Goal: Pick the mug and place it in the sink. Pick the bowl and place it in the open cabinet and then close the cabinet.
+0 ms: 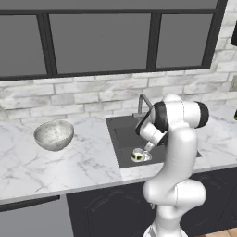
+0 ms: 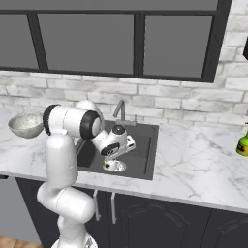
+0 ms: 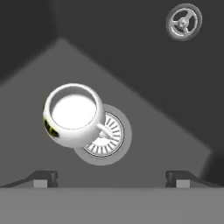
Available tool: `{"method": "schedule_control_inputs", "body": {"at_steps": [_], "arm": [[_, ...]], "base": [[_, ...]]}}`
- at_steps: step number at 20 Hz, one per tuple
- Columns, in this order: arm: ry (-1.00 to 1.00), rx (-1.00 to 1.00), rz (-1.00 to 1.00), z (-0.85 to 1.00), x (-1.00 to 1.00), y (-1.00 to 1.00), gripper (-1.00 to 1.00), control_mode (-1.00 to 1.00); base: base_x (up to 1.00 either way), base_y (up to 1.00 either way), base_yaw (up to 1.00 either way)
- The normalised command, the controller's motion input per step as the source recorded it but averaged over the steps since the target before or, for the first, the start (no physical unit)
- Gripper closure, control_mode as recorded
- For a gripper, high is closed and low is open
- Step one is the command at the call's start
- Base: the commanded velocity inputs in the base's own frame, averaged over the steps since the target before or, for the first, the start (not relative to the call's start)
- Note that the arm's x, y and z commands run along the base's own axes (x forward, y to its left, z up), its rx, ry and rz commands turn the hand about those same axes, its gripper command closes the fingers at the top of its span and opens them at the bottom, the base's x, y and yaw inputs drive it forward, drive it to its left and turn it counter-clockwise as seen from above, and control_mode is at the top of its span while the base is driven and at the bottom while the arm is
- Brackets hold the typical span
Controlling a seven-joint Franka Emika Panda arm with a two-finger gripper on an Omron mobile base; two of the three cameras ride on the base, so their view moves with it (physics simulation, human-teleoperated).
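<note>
The small white mug (image 3: 73, 114) stands upright on the floor of the dark grey sink (image 3: 144, 87), partly over the round steel drain (image 3: 110, 141). My gripper (image 3: 111, 177) hangs just above it, open, its two tips wide apart and touching nothing. From the base, the mug (image 1: 137, 154) sits at the sink's (image 1: 121, 139) front, right under the gripper (image 1: 147, 147). The speckled stone bowl (image 1: 54, 134) rests on the counter left of the sink, an arm's length from the hand. It also shows as the bowl (image 2: 26, 125) at the far left. The cabinet is below the counter.
A slim grey faucet (image 1: 143, 102) rises at the sink's back edge. A green bottle (image 2: 243, 144) stands on the marble counter (image 2: 193, 164) at far right. A brick wall and dark-framed window close off the back. A second round steel fitting (image 3: 184, 21) lies farther along the basin.
</note>
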Motion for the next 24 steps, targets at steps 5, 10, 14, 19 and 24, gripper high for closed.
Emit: {"method": "schedule_control_inputs", "body": {"at_steps": [5, 10, 14, 19, 24], "arm": [[-0.13, -0.03, 0.00, 0.76, -0.39, 0.00, -1.00, -1.00], [-0.10, -0.06, -0.06, 0.75, -0.33, 0.00, -1.00, -1.00], [0.00, 0.00, -0.17, 0.72, -0.34, 0.00, -1.00, -1.00], [0.00, -0.04, -0.17, 0.95, -0.05, 0.00, -1.00, -1.00], [0.02, -0.04, -0.13, 1.00, 0.00, 0.01, -1.00, -1.00]], "base": [[0.00, 0.00, 0.00], [0.00, 0.00, 0.00], [0.00, 0.00, 0.00], [0.00, 0.00, 0.00], [0.00, 0.00, 0.00]]}}
